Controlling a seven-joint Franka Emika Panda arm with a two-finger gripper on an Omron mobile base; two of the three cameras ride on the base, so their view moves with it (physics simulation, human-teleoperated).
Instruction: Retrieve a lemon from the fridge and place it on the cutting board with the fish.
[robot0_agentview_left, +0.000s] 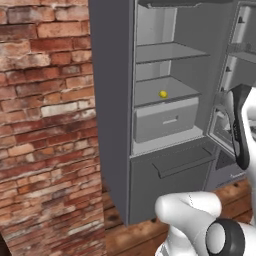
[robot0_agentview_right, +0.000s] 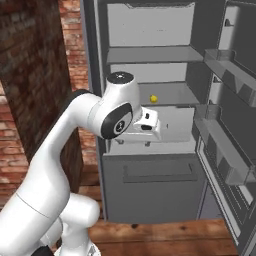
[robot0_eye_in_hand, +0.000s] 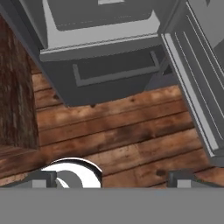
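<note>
My arm (robot0_agentview_right: 60, 150) rises from the base, bends at a big white elbow, and carries the forearm up and forward at chest height. In the right base view the wrist joint (robot0_agentview_right: 119, 102), white with a dark cap, sits at the top of that bend, with the hand (robot0_agentview_right: 145, 126) jutting out level beyond it. In the hand view my gripper (robot0_eye_in_hand: 111, 180) points downward, its two finger tips (robot0_eye_in_hand: 41, 179) set far apart, jaws spread wide, apparently with nothing between them.
</note>
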